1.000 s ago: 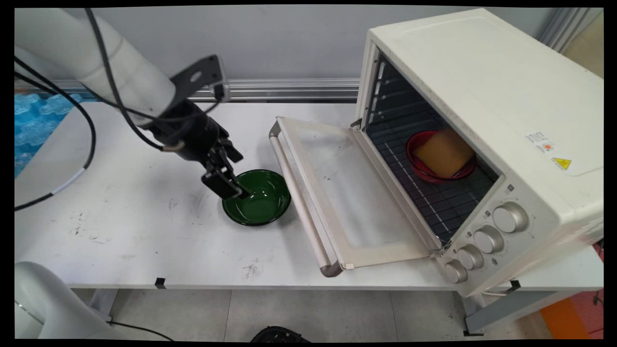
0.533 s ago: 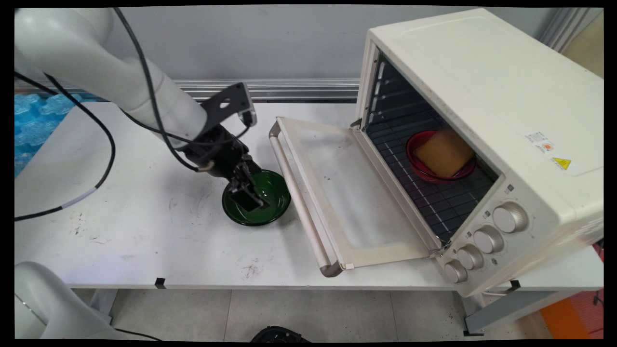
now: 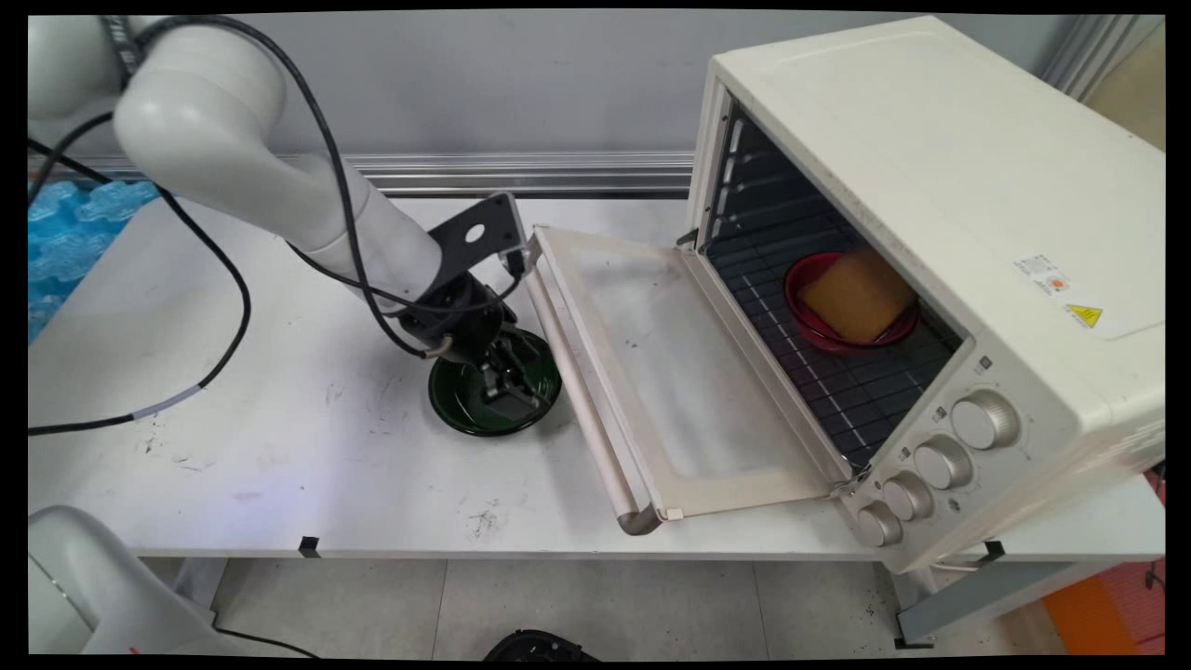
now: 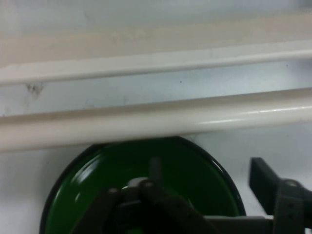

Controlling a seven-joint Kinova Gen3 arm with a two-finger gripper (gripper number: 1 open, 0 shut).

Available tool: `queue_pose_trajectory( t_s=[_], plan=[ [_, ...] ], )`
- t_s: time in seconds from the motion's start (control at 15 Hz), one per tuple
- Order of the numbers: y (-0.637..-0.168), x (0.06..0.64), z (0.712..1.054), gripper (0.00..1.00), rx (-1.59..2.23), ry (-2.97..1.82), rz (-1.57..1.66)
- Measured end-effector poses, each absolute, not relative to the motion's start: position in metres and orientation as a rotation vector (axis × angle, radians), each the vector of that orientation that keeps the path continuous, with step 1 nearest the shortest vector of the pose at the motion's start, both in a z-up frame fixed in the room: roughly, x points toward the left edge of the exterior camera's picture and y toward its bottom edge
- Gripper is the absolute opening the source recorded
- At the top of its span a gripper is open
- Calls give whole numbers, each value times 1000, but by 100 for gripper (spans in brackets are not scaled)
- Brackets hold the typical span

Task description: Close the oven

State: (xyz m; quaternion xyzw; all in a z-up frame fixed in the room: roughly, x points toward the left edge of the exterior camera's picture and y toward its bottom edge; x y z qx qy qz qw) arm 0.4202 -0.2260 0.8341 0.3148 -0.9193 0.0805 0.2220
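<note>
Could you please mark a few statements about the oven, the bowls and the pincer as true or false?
1. The oven door is shut. False: it lies folded open.
2. The pincer hangs over the green bowl. True.
3. The green bowl holds a sponge. False: nothing shows in it.
4. A red bowl sits on the oven's rack. True.
5. The green bowl stands on the table beside the door's handle. True.

yellow warning triangle sticker (image 3: 1085, 315) on oven (image 3: 930, 186) side, label (image 3: 1042, 272) beside it unreadable
</note>
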Motion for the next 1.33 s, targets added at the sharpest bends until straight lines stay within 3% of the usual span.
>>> queue_pose_trajectory(
  t_s=[0.67,1.33],
  plan=[
    [-239,408,814,0,822,-2523,275],
    [-246,404,819,0,788,-2474,323]
  ],
)
